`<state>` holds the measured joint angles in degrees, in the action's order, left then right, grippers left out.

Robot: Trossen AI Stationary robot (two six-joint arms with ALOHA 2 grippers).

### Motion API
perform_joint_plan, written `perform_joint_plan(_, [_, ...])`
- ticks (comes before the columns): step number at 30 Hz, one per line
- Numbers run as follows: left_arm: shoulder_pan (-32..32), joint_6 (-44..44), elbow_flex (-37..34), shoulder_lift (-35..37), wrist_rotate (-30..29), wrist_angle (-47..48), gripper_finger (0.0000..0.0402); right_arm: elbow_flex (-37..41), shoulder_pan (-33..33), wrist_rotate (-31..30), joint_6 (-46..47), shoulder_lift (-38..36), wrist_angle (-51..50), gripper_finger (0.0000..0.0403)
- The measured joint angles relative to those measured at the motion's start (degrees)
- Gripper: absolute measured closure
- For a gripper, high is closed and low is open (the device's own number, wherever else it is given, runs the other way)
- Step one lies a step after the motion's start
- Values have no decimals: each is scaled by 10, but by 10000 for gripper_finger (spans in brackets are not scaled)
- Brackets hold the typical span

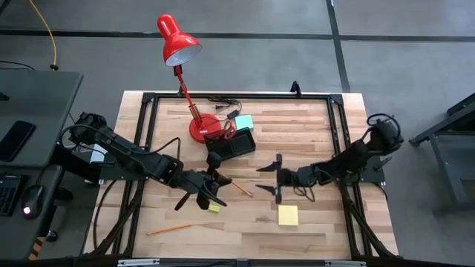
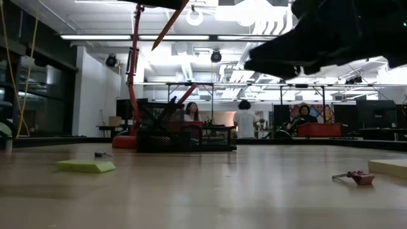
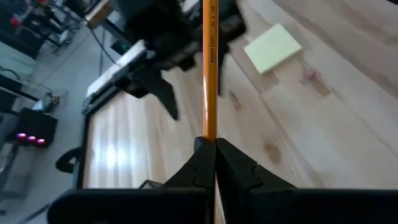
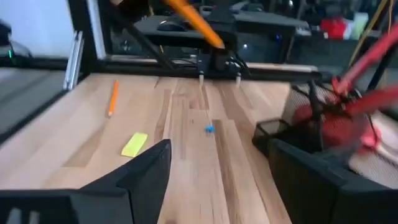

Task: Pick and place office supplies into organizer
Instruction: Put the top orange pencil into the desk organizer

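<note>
My left gripper (image 1: 208, 184) hangs over the middle of the table, shut on an orange pencil (image 1: 239, 188) that shows high above the tabletop in the low view (image 2: 170, 24). To its right my right gripper (image 1: 272, 180) stands open, nothing between its fingers (image 4: 149, 171). The black organizer (image 1: 231, 142) stands beyond them by the lamp's base, with a teal pad (image 1: 244, 122) at its far side. A yellow pad (image 1: 288, 215), a small yellow-green piece (image 1: 214, 208) and a second pencil (image 1: 169, 230) lie flat on the wood. My left gripper pinches the pencil's shaft (image 3: 210, 134) between its two shut fingers. The pencil runs on past the fingertips, roughly in line with them, toward the table's right side. It is lifted clear of the table and tilted (image 2: 170, 24).
A red desk lamp (image 1: 178, 41) stands on its round base (image 1: 202, 127) at the far left, with a black cable (image 1: 221, 101) behind it. A small pinkish item (image 2: 356, 176) lies near the yellow pad. A black frame (image 1: 338, 133) borders the table. People sit in the room beyond.
</note>
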<state>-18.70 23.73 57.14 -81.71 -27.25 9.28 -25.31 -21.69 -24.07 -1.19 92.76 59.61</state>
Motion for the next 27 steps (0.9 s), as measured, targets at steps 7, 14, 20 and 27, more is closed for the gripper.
perform_joint_plan(7, [0,1,0,0,-2,-36,401,-88,-32,-22,-138,52,-3,156])
perform_joint_plan(14, [0,4,0,0,0,-33,401,-136,-71,-74,-263,55,1,157])
perform_joint_plan(20, [0,4,0,0,1,-34,401,-148,-89,-74,-321,55,44,158])
perform_joint_plan(27, [0,14,0,0,2,-34,401,-148,-90,-45,-358,55,101,160])
